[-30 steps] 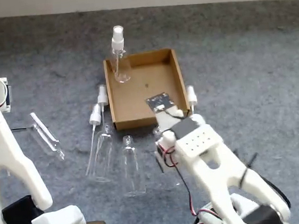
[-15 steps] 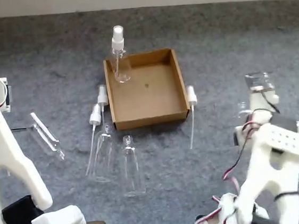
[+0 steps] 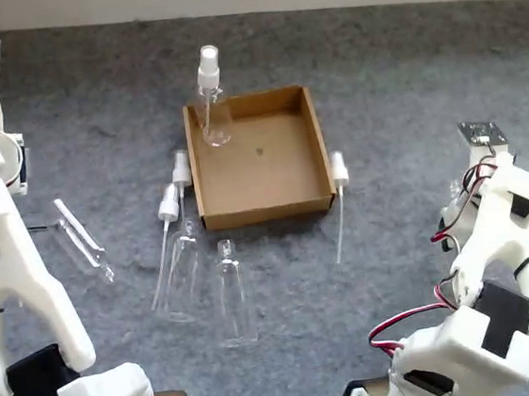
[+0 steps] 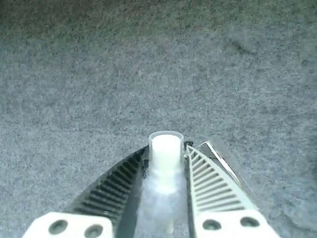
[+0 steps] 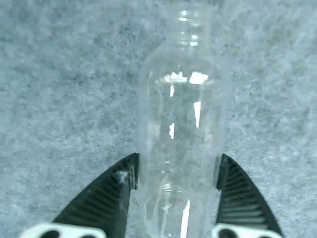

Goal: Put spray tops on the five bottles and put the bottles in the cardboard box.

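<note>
The cardboard box [image 3: 258, 156] is set mid-carpet [image 3: 402, 70], with one capped bottle [image 3: 211, 109] stood in its far left corner. A bare bottle [image 5: 183, 114] lies between the right claw's open fingers, and a spray top [image 4: 166, 146] is pinched tight by the left claw [image 4: 167, 153].

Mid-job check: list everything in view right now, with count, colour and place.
cardboard box: one, brown, mid-table.
capped bottle: one, clear with a white spray top, upright at the box's far left corner.
loose bottles: three, clear, lying down; two in front of the box, one farther left.
loose spray tops: three, white; one right of the box, two left of it.
held spray top: one, white, in the left gripper.
another loose bottle: one, clear, lying between the right gripper's fingers.
table: grey.
left gripper: black fingers, shut.
right gripper: black fingers, half open.
</note>
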`<state>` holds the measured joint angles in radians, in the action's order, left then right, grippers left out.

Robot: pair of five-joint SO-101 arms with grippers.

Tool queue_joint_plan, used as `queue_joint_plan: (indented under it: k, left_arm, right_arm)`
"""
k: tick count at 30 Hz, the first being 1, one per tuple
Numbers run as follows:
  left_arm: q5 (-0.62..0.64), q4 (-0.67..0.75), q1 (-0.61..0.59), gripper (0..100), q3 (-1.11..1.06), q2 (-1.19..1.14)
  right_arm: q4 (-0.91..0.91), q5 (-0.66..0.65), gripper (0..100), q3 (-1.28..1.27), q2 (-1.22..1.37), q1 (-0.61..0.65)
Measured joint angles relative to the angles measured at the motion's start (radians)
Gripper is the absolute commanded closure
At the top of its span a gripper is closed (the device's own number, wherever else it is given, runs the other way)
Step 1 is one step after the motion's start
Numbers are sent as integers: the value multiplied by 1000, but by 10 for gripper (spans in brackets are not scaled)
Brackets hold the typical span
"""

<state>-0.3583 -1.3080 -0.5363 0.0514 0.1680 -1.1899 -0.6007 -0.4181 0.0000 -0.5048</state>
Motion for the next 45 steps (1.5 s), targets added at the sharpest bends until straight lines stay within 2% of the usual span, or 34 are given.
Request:
queue_joint_plan:
  k: [6,17,25,33,40,45]
  left_arm:
    - [0,0,0,989,0,0]
    - [0,-35,0,989,0,0]
    - [0,-35,0,989,0,0]
    - [0,-35,2,989,0,0]
    - [0,-35,2,989,0,0]
    - [0,-35,2,989,0,0]
  right_arm:
    - [-3,0,691,2,6,29]
    - [-5,21,692,163,20,107]
    - [-38,28,693,354,287,109]
    - [-183,3,799,588,454,75]
    - [-195,2,941,643,517,69]
    - [-209,2,994,651,520,66]
